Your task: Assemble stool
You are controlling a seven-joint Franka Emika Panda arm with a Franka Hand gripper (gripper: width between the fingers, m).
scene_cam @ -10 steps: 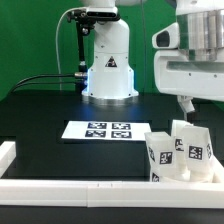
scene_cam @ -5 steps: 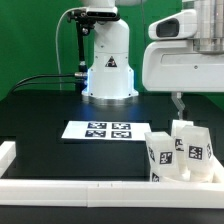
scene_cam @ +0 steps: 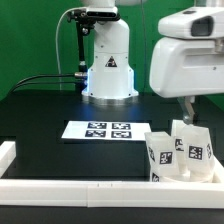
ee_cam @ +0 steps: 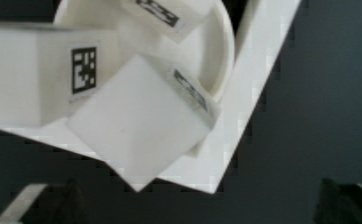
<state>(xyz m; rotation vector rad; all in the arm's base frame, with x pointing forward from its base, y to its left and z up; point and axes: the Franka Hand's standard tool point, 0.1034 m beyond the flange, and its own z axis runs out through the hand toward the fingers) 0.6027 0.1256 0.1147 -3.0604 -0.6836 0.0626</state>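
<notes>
Your pincer [scene_cam: 187,108] hangs open and empty at right of the exterior frame, just above the legs [scene_cam: 175,150] crowded lower right against the rail [scene_cam: 90,185]. You're at the first pick: descend, straddle one leg, then close.

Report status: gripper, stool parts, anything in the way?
Gripper open, empty, above the stool parts. Stool legs bunched in the frame rail corner at the exterior view's right, none picked up. Marker board apart, path clear.
</notes>
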